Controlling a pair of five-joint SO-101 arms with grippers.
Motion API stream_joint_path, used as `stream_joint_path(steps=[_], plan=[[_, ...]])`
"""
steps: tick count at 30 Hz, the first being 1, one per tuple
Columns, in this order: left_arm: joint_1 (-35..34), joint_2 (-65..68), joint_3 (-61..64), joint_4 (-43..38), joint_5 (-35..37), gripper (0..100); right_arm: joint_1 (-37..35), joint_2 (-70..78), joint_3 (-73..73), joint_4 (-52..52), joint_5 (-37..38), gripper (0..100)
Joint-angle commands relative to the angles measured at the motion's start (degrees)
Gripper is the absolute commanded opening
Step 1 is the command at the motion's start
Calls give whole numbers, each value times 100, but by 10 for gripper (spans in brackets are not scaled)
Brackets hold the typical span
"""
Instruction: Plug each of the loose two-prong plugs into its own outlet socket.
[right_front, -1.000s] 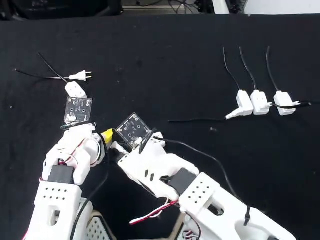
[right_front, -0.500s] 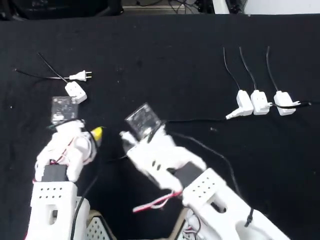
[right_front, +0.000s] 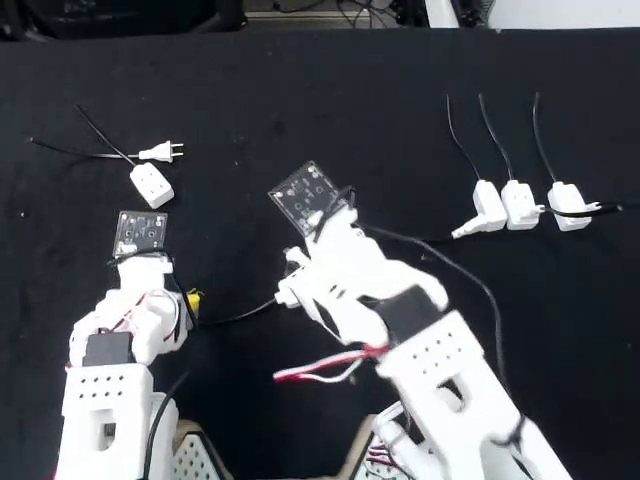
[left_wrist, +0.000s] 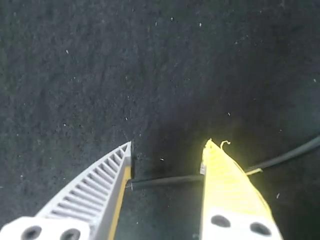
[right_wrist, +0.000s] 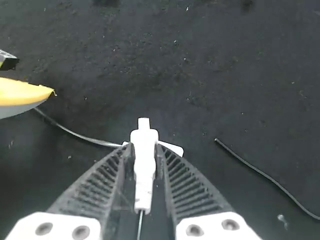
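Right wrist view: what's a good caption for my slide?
Right gripper clamps a small white plug over the black table.

The high camera looks steeply down on the black worktop, with both arms entering at 6 o'clock. The wrist cameras ride close behind the left gripper and right gripper, aimed down — both catch one thin cable.

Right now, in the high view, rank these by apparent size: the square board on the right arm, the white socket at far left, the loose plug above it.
1. square board, though it rides on the arm nearer the camera, so its lead is unsure.
2. white socket.
3. loose plug, slimmer than the socket.
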Motion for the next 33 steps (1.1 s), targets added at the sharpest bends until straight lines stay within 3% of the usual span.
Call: stream_joint_path(steps=[1, 10, 17, 25, 33], plan=[[-40, -44, 101, -299, 114, 231, 88, 980, -1024, 501, 79, 11], [-84, -44, 224, -554, 88, 231, 97, 3574, -4022, 2840, -818, 11], [-84, -44, 224, -545, 79, 231, 738, 5429, -5868, 3965, -1046, 11], [-84, -44, 224, -545, 79, 231, 1108, 6774, -6457, 4088, -1002, 11], [-84, -44, 215, -545, 79, 231, 1055, 6967, -6448, 4114, -1002, 11]])
